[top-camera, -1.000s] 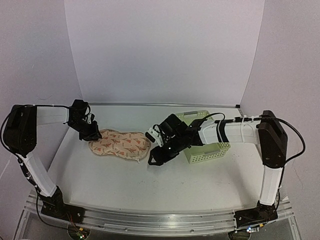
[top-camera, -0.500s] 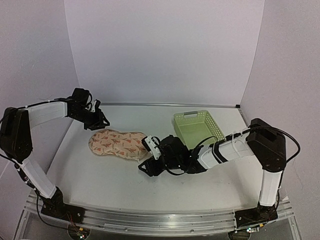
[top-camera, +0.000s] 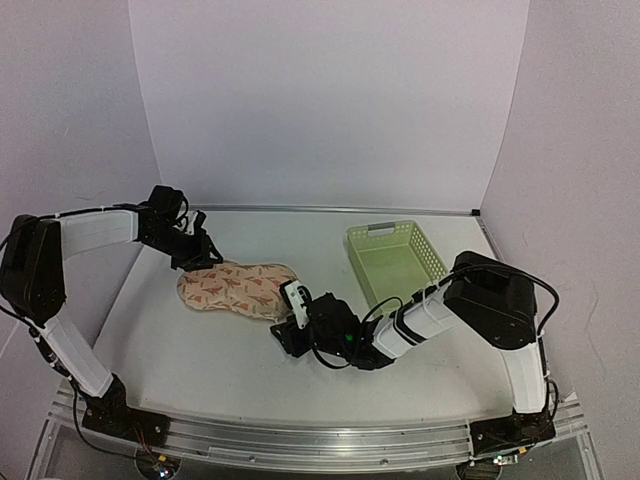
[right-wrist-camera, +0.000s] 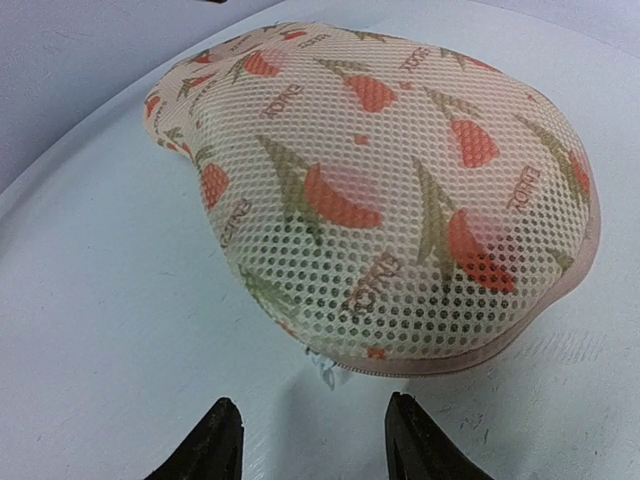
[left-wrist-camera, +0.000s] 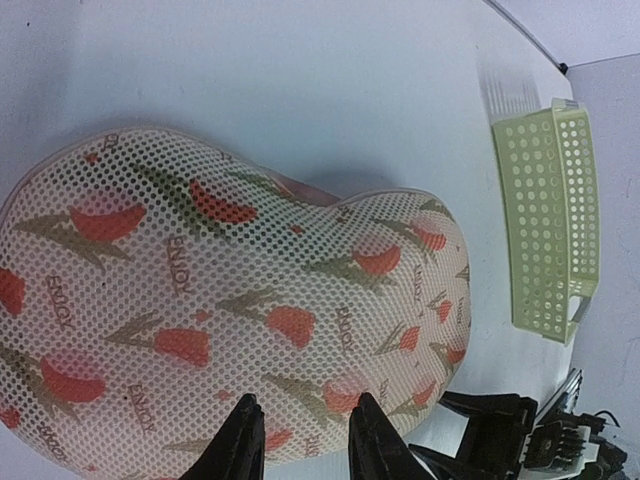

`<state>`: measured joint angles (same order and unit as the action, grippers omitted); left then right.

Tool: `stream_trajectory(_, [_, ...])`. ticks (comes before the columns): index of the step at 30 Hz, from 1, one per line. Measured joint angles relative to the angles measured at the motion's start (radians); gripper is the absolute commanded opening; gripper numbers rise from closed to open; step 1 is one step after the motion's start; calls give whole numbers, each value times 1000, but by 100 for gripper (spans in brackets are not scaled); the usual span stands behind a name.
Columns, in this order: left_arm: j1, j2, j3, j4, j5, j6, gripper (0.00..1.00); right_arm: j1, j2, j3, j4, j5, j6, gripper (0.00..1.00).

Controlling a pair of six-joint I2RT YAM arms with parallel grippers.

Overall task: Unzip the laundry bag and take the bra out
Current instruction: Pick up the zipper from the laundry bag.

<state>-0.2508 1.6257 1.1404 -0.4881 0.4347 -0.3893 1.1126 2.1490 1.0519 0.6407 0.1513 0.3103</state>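
The laundry bag (top-camera: 238, 289) lies flat on the table, zipped shut, beige mesh with orange-red prints. The bra is hidden inside it; only darkness shows through the mesh holes. My left gripper (top-camera: 203, 256) is open and empty over the bag's far left part; in the left wrist view its fingertips (left-wrist-camera: 305, 425) hover above the bag (left-wrist-camera: 230, 300). My right gripper (top-camera: 283, 324) is open and low at the bag's near right end. In the right wrist view the gripper (right-wrist-camera: 315, 440) faces the bag (right-wrist-camera: 380, 180), with a small pale zipper tab (right-wrist-camera: 325, 370) just ahead, between the jaws.
A pale green mesh basket (top-camera: 395, 262) stands right of the bag and shows in the left wrist view (left-wrist-camera: 545, 220). White walls close the back and sides. The right arm lies low across the table's middle.
My right arm has left the basket area and dropped low to the bag's near right end. My left gripper has moved from the bag's left end to over its far left part.
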Motion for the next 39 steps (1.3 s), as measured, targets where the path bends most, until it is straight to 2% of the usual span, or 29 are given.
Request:
stream_trajectory(15, [-6, 22, -61, 1, 9, 30, 30, -1, 90, 82, 39, 48, 39, 30])
stream_trajectory(31, [-6, 53, -76, 0, 8, 54, 30, 16, 127, 109, 37, 56, 65, 29])
stream_trajectory(39, [-6, 60, -79, 1, 10, 60, 30, 16, 177, 171, 24, 74, 65, 23])
